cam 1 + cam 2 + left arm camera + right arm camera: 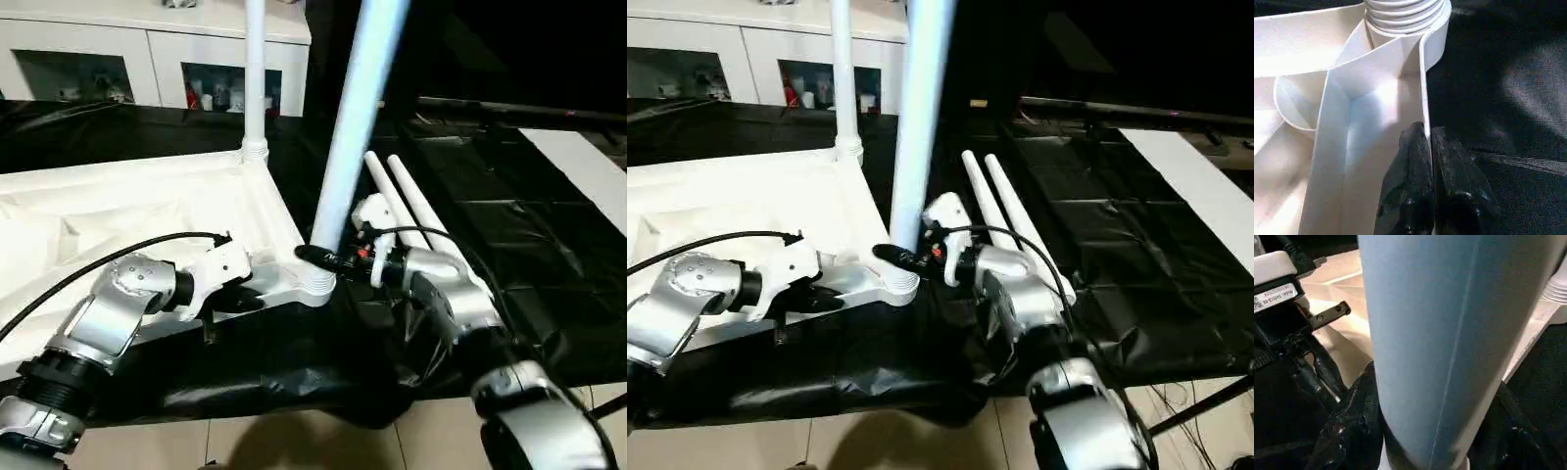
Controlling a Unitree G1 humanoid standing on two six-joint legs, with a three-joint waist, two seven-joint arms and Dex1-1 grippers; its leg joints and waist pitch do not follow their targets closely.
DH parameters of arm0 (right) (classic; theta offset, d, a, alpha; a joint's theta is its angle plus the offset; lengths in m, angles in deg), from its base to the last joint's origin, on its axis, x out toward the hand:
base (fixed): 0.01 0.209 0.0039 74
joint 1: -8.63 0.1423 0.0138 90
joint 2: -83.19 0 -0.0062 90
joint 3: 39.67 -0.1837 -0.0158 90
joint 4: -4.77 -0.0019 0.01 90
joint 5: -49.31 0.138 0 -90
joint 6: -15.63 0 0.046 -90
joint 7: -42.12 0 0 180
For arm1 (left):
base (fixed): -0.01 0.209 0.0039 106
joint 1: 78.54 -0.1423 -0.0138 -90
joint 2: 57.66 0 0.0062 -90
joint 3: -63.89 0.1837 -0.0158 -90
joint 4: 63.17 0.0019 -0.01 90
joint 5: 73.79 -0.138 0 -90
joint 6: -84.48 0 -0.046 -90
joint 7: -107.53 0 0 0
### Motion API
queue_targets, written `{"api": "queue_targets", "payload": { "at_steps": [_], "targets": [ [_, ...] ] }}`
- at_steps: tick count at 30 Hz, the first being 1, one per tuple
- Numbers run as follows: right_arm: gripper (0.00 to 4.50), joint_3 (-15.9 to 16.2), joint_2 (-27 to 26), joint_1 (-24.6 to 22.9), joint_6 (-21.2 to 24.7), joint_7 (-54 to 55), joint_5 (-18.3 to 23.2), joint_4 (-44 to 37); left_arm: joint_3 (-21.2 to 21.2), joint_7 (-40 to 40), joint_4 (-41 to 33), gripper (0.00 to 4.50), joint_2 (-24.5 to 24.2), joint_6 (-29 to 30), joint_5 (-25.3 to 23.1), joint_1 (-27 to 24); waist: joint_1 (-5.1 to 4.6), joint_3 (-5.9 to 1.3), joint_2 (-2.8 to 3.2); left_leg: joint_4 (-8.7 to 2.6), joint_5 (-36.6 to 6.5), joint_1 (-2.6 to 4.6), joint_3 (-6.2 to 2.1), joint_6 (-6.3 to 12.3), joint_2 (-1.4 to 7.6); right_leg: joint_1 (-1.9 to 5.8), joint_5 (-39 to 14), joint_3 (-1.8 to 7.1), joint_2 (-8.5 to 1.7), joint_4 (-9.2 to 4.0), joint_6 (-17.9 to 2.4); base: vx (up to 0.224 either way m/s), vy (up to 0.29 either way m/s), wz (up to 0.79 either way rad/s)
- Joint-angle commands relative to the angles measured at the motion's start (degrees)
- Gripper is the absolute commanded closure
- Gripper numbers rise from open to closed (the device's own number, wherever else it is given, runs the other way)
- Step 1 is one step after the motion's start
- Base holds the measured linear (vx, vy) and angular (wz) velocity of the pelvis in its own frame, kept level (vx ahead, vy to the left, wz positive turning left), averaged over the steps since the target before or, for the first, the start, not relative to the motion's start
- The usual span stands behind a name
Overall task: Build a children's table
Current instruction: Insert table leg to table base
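A black sheet (pixel 509 245) covers the work table, wrinkled and glossy, its front edge bunched up over pale tiles (pixel 294 441). At the back stands a white cabinet (pixel 147 44) with glass doors; small items, some red (pixel 193 97), sit behind the glass. A white board (pixel 588 171) lies flat on the sheet at the far right. Behind it a dark bar (pixel 1117 108) runs across.

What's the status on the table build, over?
Left gripper pinching tabletop rim. Right gripper around near leg at its socket. Two spare legs lying alongside.
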Motion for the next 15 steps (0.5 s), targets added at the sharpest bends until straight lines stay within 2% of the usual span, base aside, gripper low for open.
{"api": "queue_targets", "payload": {
  "at_steps": [1,5,7,8,9,10,12,15],
  "targets": [
    [2.66,4.42,0.15,-2.44,3.86,-2.86,-3.34,4.69,0.73,-0.94,-3.05,4.50,0.37,-1.98,0.59,0.99,-0.37,-2.63,1.00,-4.55,-19.01,0.14,0.60,-0.64,0.70,2.12,-20.05,2.12,-3.56,-4.65,-9.71,0.000,0.000,0.00],
    [2.66,4.52,0.59,-2.83,3.68,-4.65,-3.21,4.89,0.61,-0.98,-3.01,4.50,0.40,-2.18,0.64,0.96,-0.25,-2.72,1.11,-4.57,-18.82,0.24,0.65,-0.52,0.79,2.04,-18.85,2.14,-3.48,-4.62,-9.90,0.000,0.000,0.00],
    [2.66,4.42,1.11,-4.55,3.41,-7.39,-2.35,3.70,0.16,-2.04,-3.78,4.50,0.54,-2.81,2.12,0.45,-0.10,-2.73,1.41,-4.61,-18.69,0.23,0.66,-0.61,0.76,2.08,-18.11,2.13,-3.46,-4.60,-10.08,0.000,0.000,0.00],
    [2.66,4.42,1.11,-4.57,3.41,-7.41,-2.34,3.69,0.15,-2.06,-3.79,4.50,0.54,-2.82,2.14,0.45,0.01,-2.84,1.24,-4.55,-18.50,0.26,0.72,-0.48,0.79,2.16,-17.35,2.14,-3.45,-4.53,-10.20,0.000,0.000,0.00],
    [2.66,4.50,1.33,-5.18,3.19,-8.65,-2.09,3.33,0.05,-3.22,-4.14,4.50,0.52,-2.99,3.13,0.30,0.02,-2.79,1.20,-4.59,-18.54,0.26,0.73,-0.43,0.79,2.12,-17.27,2.15,-3.43,-4.52,-10.29,0.000,0.000,0.00],
    [2.66,4.77,1.67,-5.84,2.98,-9.98,-1.98,2.98,0.14,-5.12,-4.65,4.50,0.35,-2.88,4.36,0.20,0.16,-2.79,1.59,-4.63,-18.79,0.30,0.67,-0.41,0.74,2.21,-17.34,2.11,-3.41,-4.57,-10.33,0.000,0.000,0.00],
    [2.66,5.32,2.22,-6.84,2.53,-12.09,-2.03,2.40,0.57,-8.25,-5.64,4.50,-0.13,-2.62,6.09,-0.04,0.12,-2.77,1.46,-4.71,-19.14,0.26,0.64,-0.41,0.77,2.21,-17.41,2.08,-3.38,-4.60,-10.35,0.000,0.000,0.00],
    [2.66,6.06,2.86,-7.76,2.18,-14.21,-2.18,1.61,1.47,-11.96,-6.78,4.50,-0.74,-2.38,7.51,-0.13,0.06,-2.75,1.71,-4.77,-19.79,0.28,0.58,-0.38,0.76,2.24,-17.59,2.06,-3.35,-4.62,-10.59,0.000,0.000,0.00]
  ]
}}
